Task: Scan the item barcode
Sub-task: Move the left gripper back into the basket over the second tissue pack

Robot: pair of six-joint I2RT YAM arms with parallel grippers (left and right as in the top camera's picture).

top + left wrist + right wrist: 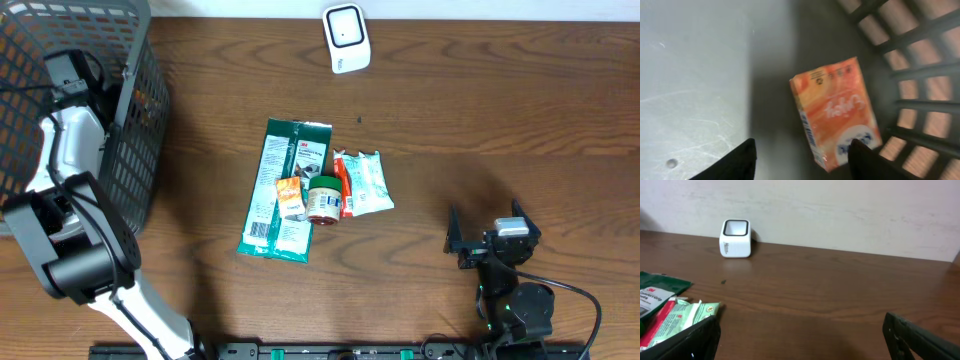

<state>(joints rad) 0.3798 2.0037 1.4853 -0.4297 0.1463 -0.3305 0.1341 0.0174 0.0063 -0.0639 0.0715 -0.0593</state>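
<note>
Our left gripper [802, 150] is down in the basket [140, 100], fingers apart, holding nothing. The orange box [835, 112] lies flat just ahead of it, long side pointing away. Our right gripper [802, 330], wide open, is far off.

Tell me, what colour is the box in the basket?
The box is orange with white and blue; best in left wrist view.

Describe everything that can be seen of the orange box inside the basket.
The orange box is a small carton, seemingly cardboard, orange and white, with pale lettering upside down in the left wrist view and a blue-white strip on one narrow side. It lies flat, askew, on the grey floor of the basket, near the lattice wall. Its near end sits beyond the open fingers of the left gripper; contact cannot be told.
</note>
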